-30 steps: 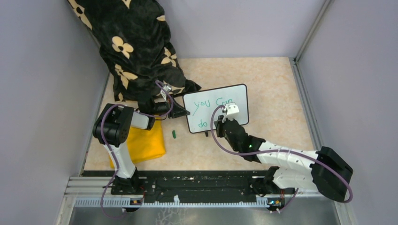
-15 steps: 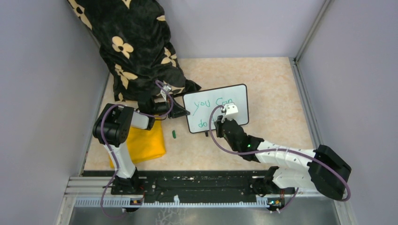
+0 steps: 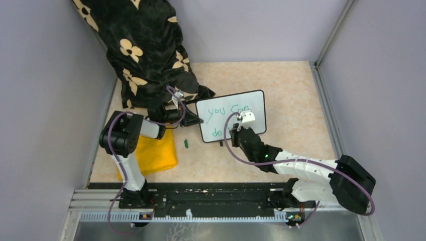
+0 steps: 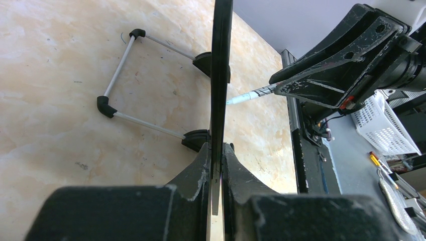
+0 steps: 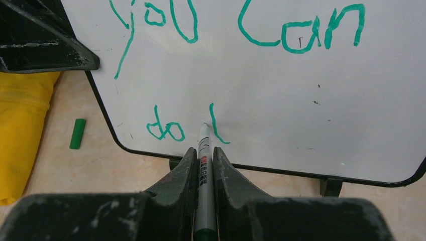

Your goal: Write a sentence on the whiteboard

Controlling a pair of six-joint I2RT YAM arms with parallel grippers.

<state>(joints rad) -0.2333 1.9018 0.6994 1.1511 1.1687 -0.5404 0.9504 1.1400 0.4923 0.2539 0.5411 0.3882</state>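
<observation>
**mik_82:** Top view first. The whiteboard (image 3: pixel 251 103) stands on the table (image 3: pixel 286 90), about mid-table and a bit right of centre. It sits just right of a black flowered cloth (image 3: pixel 145 55). The left gripper (image 3: pixel 193 120) is at the board's left edge and the right gripper (image 3: pixel 237 128) is in front of its lower half. A folded yellow cloth (image 3: pixel 153 153) lies under the left arm, and a small green cap (image 3: pixel 186 143) sits on the table between that cloth and the board.

**tessa_r:** What are the fingers doing?

**mik_82:** In the left wrist view they're pinching the board's black frame. The board is seen edge-on there, running straight up between them, upright. Its wire stand (image 4: pixel 125 90) rests on the table behind it. The marker (image 4: pixel 246 95) comes in from the right, and its tip looks like it's touching the board's face.

**tessa_r:** And the right wrist view?

**mik_82:** The right fingers are clamped tight on the marker's grey barrel, with the tip poking out ahead of them. The sentence (image 5: pixel 281 35) is in green: "you Can" on the top line, "do" below, then one hooked stroke. The tip sits just left of that stroke. The cap and the yellow cloth show at the left, with the left gripper's black finger in the top corner.
</observation>
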